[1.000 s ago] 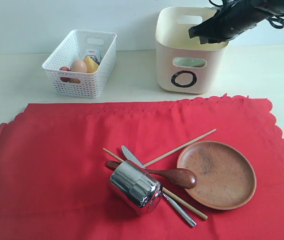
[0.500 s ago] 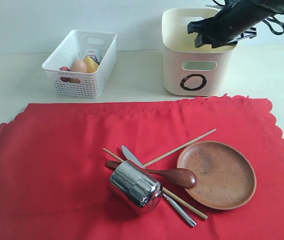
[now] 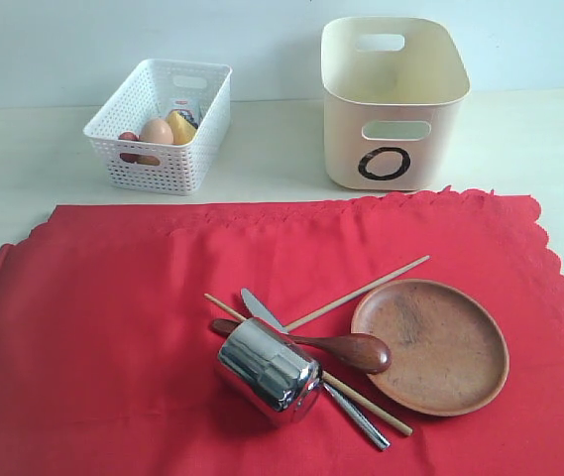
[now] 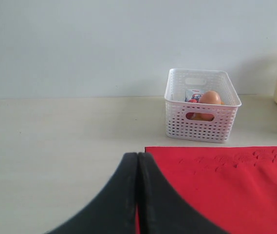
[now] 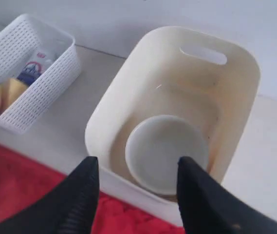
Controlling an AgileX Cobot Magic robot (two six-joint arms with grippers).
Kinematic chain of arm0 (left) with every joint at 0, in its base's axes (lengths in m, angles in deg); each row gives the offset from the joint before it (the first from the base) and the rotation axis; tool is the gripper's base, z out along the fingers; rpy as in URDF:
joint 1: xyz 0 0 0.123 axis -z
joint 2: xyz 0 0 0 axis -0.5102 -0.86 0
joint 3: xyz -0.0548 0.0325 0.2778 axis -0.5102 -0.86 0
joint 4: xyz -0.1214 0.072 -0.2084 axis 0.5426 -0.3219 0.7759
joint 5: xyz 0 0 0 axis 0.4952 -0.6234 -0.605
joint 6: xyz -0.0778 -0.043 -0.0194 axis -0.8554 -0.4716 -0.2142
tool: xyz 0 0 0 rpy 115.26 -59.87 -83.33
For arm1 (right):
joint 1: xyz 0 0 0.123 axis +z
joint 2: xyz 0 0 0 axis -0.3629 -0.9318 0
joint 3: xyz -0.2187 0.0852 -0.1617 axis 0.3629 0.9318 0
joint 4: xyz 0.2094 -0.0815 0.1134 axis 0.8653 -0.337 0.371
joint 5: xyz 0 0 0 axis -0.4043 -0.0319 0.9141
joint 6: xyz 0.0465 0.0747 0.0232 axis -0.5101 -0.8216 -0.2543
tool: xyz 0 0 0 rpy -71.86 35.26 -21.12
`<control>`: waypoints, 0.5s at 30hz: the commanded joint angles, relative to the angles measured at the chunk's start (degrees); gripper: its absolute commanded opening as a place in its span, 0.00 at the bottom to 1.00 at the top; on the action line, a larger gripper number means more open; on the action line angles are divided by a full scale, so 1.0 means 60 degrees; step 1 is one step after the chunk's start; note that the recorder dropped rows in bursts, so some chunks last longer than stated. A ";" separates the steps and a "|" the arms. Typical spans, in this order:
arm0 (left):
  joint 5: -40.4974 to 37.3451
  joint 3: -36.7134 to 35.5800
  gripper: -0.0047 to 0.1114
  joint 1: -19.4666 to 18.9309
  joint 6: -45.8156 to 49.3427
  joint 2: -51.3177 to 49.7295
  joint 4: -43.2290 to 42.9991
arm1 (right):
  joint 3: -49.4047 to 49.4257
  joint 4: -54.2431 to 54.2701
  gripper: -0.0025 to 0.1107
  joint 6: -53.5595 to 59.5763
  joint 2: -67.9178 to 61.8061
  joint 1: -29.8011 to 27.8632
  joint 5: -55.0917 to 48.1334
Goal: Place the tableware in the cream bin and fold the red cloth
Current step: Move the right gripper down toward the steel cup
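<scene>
Tall cream plastic bin (image 3: 440, 139): pale green-white bowl (image 5: 165, 151) is contained. Bright red scalloped cloth (image 3: 113, 317) is spread before the bin, laden with shiny steel cup (image 3: 267, 372), round brown plate (image 3: 430, 347), dark wooden spoon (image 3: 346, 349), metal knife (image 3: 260, 305), thin wooden chopsticks (image 3: 361, 293). Left jaws are pressed together; right jaws are parted halfway above the bin.

bowl (image 5: 166, 153) in bin (image 3: 440, 149) | cup (image 3: 267, 372), spoon (image 3: 356, 350), plate (image 3: 430, 347) on cloth (image 3: 113, 317) | bin behind cloth | basket (image 3: 163, 164) left of bin
</scene>
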 commanded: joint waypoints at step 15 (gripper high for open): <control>0.0020 -0.0029 0.04 -0.0008 0.0026 0.0060 -0.0013 | 0.1615 0.1311 0.45 0.2243 0.0597 0.1558 -0.2931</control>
